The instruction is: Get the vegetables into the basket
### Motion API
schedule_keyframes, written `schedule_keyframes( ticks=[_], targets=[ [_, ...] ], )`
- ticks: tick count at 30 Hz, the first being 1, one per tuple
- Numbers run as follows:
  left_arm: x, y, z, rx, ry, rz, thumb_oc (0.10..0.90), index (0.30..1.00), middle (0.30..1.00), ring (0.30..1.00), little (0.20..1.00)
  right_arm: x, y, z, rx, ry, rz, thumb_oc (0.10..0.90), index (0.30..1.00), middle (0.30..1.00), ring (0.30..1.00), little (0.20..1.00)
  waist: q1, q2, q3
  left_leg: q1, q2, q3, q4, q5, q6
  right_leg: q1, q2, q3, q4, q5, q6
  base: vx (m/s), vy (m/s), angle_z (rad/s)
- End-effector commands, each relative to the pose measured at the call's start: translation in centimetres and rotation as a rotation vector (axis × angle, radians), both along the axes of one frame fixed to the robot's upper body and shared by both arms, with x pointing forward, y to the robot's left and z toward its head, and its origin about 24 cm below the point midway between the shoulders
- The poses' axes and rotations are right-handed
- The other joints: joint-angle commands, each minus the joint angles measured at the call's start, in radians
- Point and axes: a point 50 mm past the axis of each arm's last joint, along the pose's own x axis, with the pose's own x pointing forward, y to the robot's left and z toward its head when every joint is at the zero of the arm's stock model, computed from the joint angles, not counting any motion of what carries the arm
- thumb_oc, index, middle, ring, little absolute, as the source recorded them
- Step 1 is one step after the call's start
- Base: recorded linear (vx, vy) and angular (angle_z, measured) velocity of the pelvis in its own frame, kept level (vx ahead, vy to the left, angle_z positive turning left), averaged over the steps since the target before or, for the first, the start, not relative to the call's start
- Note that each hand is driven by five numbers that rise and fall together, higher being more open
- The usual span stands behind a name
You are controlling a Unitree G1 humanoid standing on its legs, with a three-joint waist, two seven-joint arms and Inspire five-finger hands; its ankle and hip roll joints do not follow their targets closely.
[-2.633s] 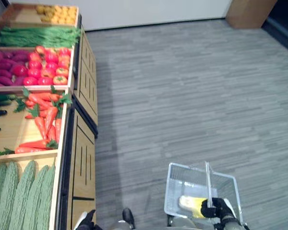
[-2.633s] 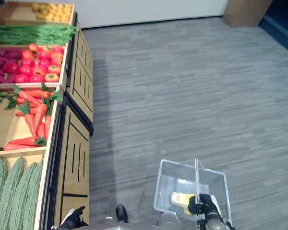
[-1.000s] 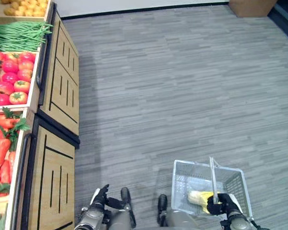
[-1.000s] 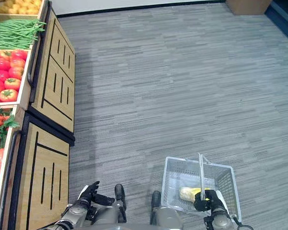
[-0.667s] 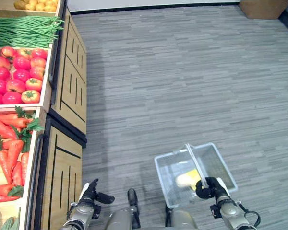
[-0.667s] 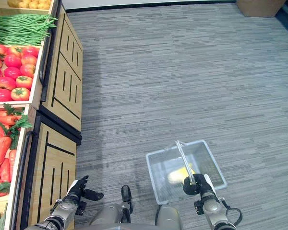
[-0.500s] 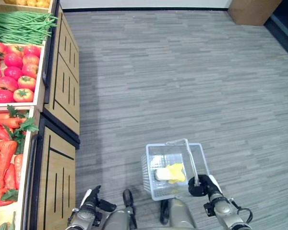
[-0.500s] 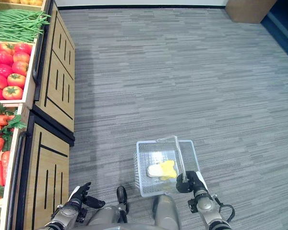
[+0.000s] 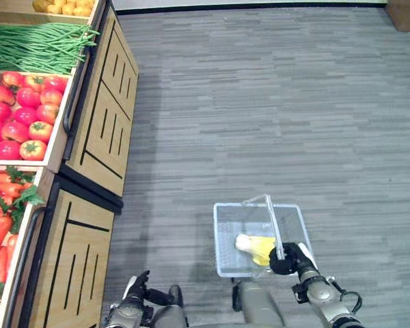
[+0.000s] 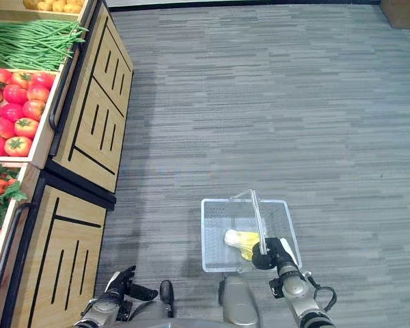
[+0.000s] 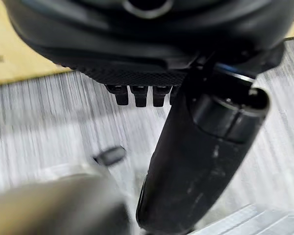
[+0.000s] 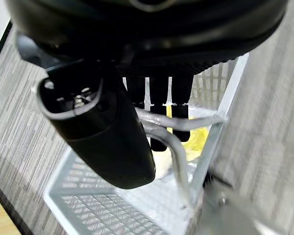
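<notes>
Right hand (image 9: 288, 261) fingers curled round the basket (image 9: 225, 244) handle; a cabbage lies inside. Left hand (image 9: 136, 288) hangs low beside the shelf (image 9: 75, 253), fingers relaxed, holding nothing.

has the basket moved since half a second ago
Yes. The camera shifted: the stand itself sits differently in view. The basket hangs from the right hand, shut on its handle, with a cabbage inside.
</notes>
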Motion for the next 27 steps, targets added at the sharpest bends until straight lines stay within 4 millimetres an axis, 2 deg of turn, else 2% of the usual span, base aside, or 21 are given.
schedule_keyframes(
  ticks=[1, 4, 6, 8, 9, 10, 12, 13, 14, 16, 18, 19, 20, 23, 24, 26, 27],
  targets=[
    [0.0, 2.2, 0.6, 0.046, -0.026, 0.03, 0.9, 1.0, 1.0, 1.0, 1.0, 0.9, -1.7, 2.3, -0.048, -0.136, 0.022, 0.4, 0.3, 0.3, 0.3, 0.3, -0.02, -0.036, -0.046, 0.012, -0.062, 0.004, 0.066, -0.083, -0.012, -0.132, -0.072, 0.075, 0.144, 0.001, 0.092, 0.13, -0.241, 0.26],
    [0.4, 2.0, 0.7, 0.046, -0.039, 0.026, 0.9, 1.0, 1.0, 1.0, 1.0, 0.9, -2.1, 2.5, -0.062, -0.14, 0.031, 0.4, 0.3, 0.3, 0.3, 0.3, -0.022, -0.028, -0.049, -0.001, -0.04, -0.003, 0.094, -0.05, -0.03, -0.126, -0.054, 0.06, 0.153, -0.025, 0.073, 0.12, -0.217, 0.15],
    [1.7, 1.4, 1.1, 0.039, -0.082, 0.02, 0.9, 1.0, 1.0, 1.0, 1.0, 0.5, -3.1, 2.5, -0.094, -0.12, 0.015, 0.4, 0.3, 0.3, 0.3, 0.3, -0.017, -0.027, -0.036, -0.073, -0.031, -0.022, 0.219, 0.02, -0.047, -0.094, -0.049, 0.036, 0.153, -0.056, 0.042, 0.11, -0.273, 0.39],
    [2.3, 1.3, 1.3, 0.036, -0.097, 0.02, 0.9, 1.0, 1.0, 1.0, 1.0, 0.0, -3.6, 2.3, -0.103, -0.101, -0.006, 0.4, 0.3, 0.3, 0.3, 0.3, -0.021, -0.03, -0.028, -0.108, -0.011, 0.021, 0.279, 0.048, -0.046, -0.07, -0.05, 0.01, 0.158, -0.089, 0.021, 0.11, -0.251, 0.61],
    [3.4, 1.0, 1.7, 0.038, -0.119, -0.008, 0.9, 1.0, 1.0, 1.0, 1.0, -1.4, -4.6, 1.7, -0.112, -0.059, -0.077, 0.4, 0.3, 0.3, 0.3, 0.3, -0.031, -0.022, -0.019, -0.149, 0.074, 0.184, 0.221, 0.085, -0.045, -0.029, -0.066, -0.047, 0.157, -0.123, 0.014, 0.12, -0.194, 1.0],
    [3.4, 1.0, 1.7, 0.038, -0.118, -0.008, 0.9, 1.0, 1.0, 1.0, 1.0, -1.4, -4.6, 1.7, -0.112, -0.059, -0.077, 0.4, 0.3, 0.3, 0.3, 0.3, -0.03, -0.021, -0.015, -0.145, 0.075, 0.184, 0.224, 0.081, -0.046, -0.026, -0.065, -0.047, 0.159, -0.126, 0.014, 0.11, -0.143, 1.52],
    [4.0, 0.7, 1.9, 0.045, -0.131, -0.027, 0.9, 1.0, 1.0, 1.0, 1.0, -1.8, -4.8, 1.5, -0.117, -0.049, -0.104, 0.4, 0.3, 0.3, 0.3, 0.3, -0.033, -0.013, -0.019, -0.194, 0.08, 0.236, 0.132, 0.076, -0.047, -0.01, -0.082, -0.081, 0.154, -0.144, 0.026, 0.09, 0.0, 0.99],
    [4.0, 0.7, 1.9, 0.05, -0.128, -0.039, 0.9, 1.0, 1.0, 1.0, 1.0, -2.0, -4.8, 1.4, -0.118, -0.047, -0.112, 0.4, 0.3, 0.3, 0.3, 0.3, -0.034, -0.007, -0.022, -0.22, 0.079, 0.256, 0.079, 0.093, -0.049, -0.001, -0.088, -0.095, 0.154, -0.152, 0.031, 0.1, 0.02, 0.3],
    [4.0, 0.7, 1.9, 0.05, -0.128, -0.039, 0.9, 1.0, 1.0, 1.0, 1.0, -2.0, -4.8, 1.4, -0.118, -0.047, -0.111, 0.4, 0.3, 0.3, 0.3, 0.3, -0.034, -0.007, -0.022, -0.22, 0.079, 0.256, 0.078, 0.093, -0.049, -0.001, -0.089, -0.095, 0.154, -0.153, 0.031, 0.2, 0.072, 0.27],
    [3.8, 0.9, 1.8, 0.063, -0.121, -0.04, 0.9, 1.0, 1.0, 1.0, 1.0, -2.4, -4.8, 1.2, -0.125, -0.035, -0.113, 0.4, 0.3, 0.3, 0.3, 0.3, -0.025, 0.01, -0.021, -0.259, 0.11, 0.273, -0.011, 0.187, -0.063, 0.035, -0.088, -0.113, 0.177, -0.19, 0.032, 0.31, 0.123, 0.38],
    [3.5, 1.3, 1.8, 0.068, -0.112, -0.022, 0.9, 1.0, 1.0, 1.0, 1.0, -2.7, -4.7, 1.0, -0.129, -0.013, -0.102, 0.4, 0.3, 0.3, 0.3, 0.3, -0.01, 0.009, -0.021, -0.268, 0.122, 0.262, -0.047, 0.214, -0.064, 0.072, -0.088, -0.106, 0.189, -0.209, 0.036, 0.32, 0.14, 0.06],
    [3.2, 1.6, 1.7, 0.074, -0.105, -0.014, 0.9, 1.0, 1.0, 1.0, 1.0, -2.8, -4.6, 0.8, -0.127, -0.003, -0.097, 0.4, 0.3, 0.3, 0.3, 0.3, -0.003, 0.007, -0.022, -0.265, 0.123, 0.259, -0.051, 0.22, -0.063, 0.085, -0.087, -0.099, 0.196, -0.217, 0.037, 0.39, 0.239, -0.04],
    [2.4, 2.0, 1.5, 0.079, -0.088, 0.011, 0.9, 1.0, 1.0, 1.0, 1.0, -3.2, -4.1, 0.4, -0.117, 0.017, -0.088, 0.4, 0.3, 0.3, 0.3, 0.3, 0.005, -0.002, -0.037, -0.25, 0.108, 0.27, -0.047, 0.194, -0.051, 0.111, -0.102, -0.092, 0.204, -0.232, 0.049, 0.46, 0.347, -0.28],
    [2.5, 2.5, 1.7, 0.097, -0.084, 0.0, 0.9, 1.0, 1.0, 1.0, 1.0, -3.3, -3.6, 0.0, -0.1, 0.023, -0.102, 0.4, 0.3, 0.3, 0.3, 0.3, 0.017, -0.032, -0.048, -0.276, 0.056, 0.285, 0.009, 0.146, -0.021, 0.141, -0.151, -0.076, 0.194, -0.208, 0.072, 0.34, 0.334, -0.28],
    [2.8, 2.8, 1.9, 0.112, -0.092, -0.02, 0.9, 1.0, 1.0, 1.0, 1.0, -2.9, -3.0, -0.1, -0.084, 0.018, -0.09, 0.4, 0.3, 0.3, 0.3, 0.3, 0.021, -0.053, -0.053, -0.293, 0.034, 0.301, 0.046, 0.11, -0.007, 0.151, -0.18, -0.067, 0.173, -0.163, 0.092, 0.22, 0.264, -0.04],
    [3.0, 3.2, 2.1, 0.123, -0.102, -0.02, 0.9, 1.0, 1.0, 1.0, 1.0, -2.4, -2.4, -0.1, -0.073, 0.01, -0.069, 0.4, 0.3, 0.3, 0.3, 0.3, 0.028, -0.069, -0.055, -0.301, 0.018, 0.306, 0.063, 0.086, 0.004, 0.146, -0.199, -0.058, 0.164, -0.12, 0.107, 0.15, 0.2, -0.04],
    [3.0, 3.2, 2.1, 0.123, -0.102, -0.02, 0.9, 1.0, 1.0, 1.0, 1.0, -2.4, -2.4, -0.1, -0.073, 0.01, -0.069, 0.4, 0.3, 0.3, 0.3, 0.3, 0.028, -0.069, -0.055, -0.301, 0.018, 0.306, 0.063, 0.085, 0.004, 0.145, -0.199, -0.057, 0.163, -0.12, 0.107, 0.08, 0.112, -0.11]
  ],
)
